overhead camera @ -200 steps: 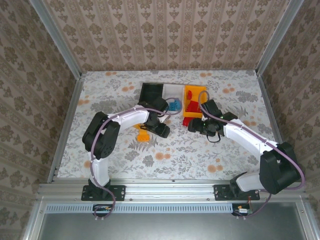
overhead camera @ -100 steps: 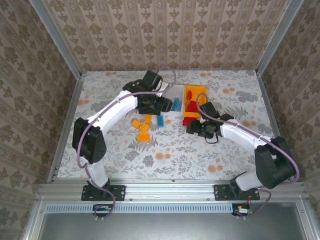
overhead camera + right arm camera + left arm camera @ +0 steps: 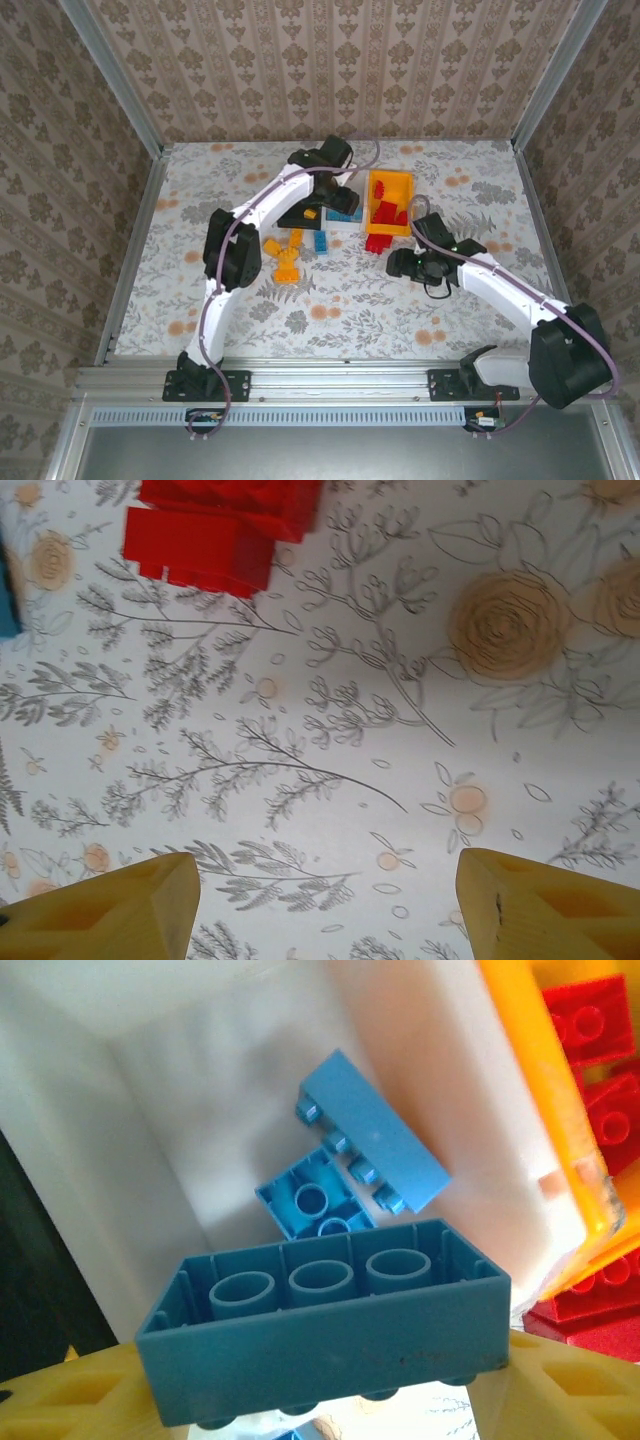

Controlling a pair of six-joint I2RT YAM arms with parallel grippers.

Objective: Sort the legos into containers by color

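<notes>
My left gripper (image 3: 320, 1392) is shut on a blue lego (image 3: 330, 1335), underside up, held over the white container (image 3: 190, 1130). Two blue legos (image 3: 375, 1145) lie inside that bin. In the top view the left gripper (image 3: 338, 197) hangs above the bins at the back. The orange-yellow container (image 3: 391, 179) holds red legos (image 3: 385, 212); the black container (image 3: 298, 214) holds an orange piece. My right gripper (image 3: 325, 905) is open with nothing between its fingers, over bare cloth just short of a red lego (image 3: 205, 535). From above, the right gripper (image 3: 396, 263) is near the loose red legos (image 3: 377, 243).
Orange legos (image 3: 287, 257) and a blue lego (image 3: 320, 243) lie loose on the flowered cloth in front of the bins. The left arm arches over the black bin. Metal frame rails edge the table on both sides.
The left arm swung from the table in front of the bins up and back to the white bin, carrying the blue lego. The right gripper shifted slightly nearer and to the right.
</notes>
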